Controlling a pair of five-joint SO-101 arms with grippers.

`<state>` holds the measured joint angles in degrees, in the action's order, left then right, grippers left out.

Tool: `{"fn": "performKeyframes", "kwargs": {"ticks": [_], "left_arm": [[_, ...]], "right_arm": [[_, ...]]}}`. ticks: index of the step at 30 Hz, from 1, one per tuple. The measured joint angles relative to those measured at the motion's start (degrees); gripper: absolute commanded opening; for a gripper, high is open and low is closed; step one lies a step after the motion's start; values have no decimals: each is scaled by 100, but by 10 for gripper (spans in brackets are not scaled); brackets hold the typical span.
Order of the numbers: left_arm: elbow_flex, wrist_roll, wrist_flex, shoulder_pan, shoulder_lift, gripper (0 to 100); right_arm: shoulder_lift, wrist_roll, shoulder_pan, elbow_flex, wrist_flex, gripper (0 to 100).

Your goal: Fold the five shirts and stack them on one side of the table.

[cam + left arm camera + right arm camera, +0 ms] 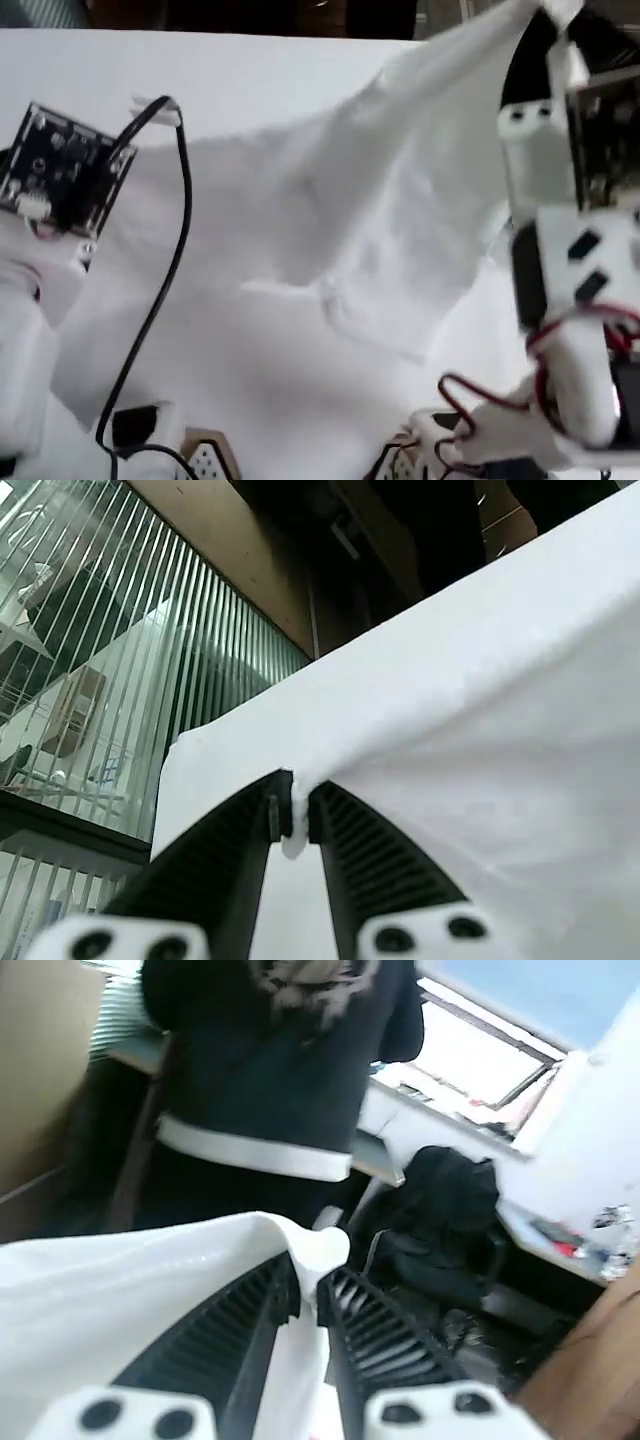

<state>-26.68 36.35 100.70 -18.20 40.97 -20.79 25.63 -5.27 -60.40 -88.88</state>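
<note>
My left end effector is closed to a thin slit on a fold of the white shirt. The cloth is pinched between the ribbed black fingers, and a small tuft shows just below the tips. From there the fabric spreads away in a smooth, taut sheet. My right end effector is clamped just as tightly on another edge of the same shirt, with a rounded flap of fabric poking out above its tips. In the high view my right arm stands at the right side and holds that edge high near the far right corner. The shirt slopes down from there in a wide slanting drape to the table. The rest of the shirt lies spread on the table with a few creases near the middle (white on white, so I cannot tell exactly where its border runs). My left arm sits at the left edge. Its camera board faces up, and a black cable trails from it over the cloth toward the near edge.
</note>
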Motion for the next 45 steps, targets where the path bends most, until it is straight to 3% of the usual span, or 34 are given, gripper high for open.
{"fn": "performKeyframes", "kwargs": {"ticks": [8,12,25,32,45], "left_arm": [[-18,-18,79,-229,44,27],[193,-18,79,-554,193,27],[1662,369,79,-615,1978,27],[1670,378,79,-615,2031,27],[2215,378,-158,-615,1793,27]], "right_arm": [[-501,-290,-695,0,-967,18],[-659,-290,-695,0,-1064,18],[-1679,-273,-554,123,-1116,18],[-2286,229,-193,853,-1125,18],[-2365,18,-202,2576,-695,18]]}}
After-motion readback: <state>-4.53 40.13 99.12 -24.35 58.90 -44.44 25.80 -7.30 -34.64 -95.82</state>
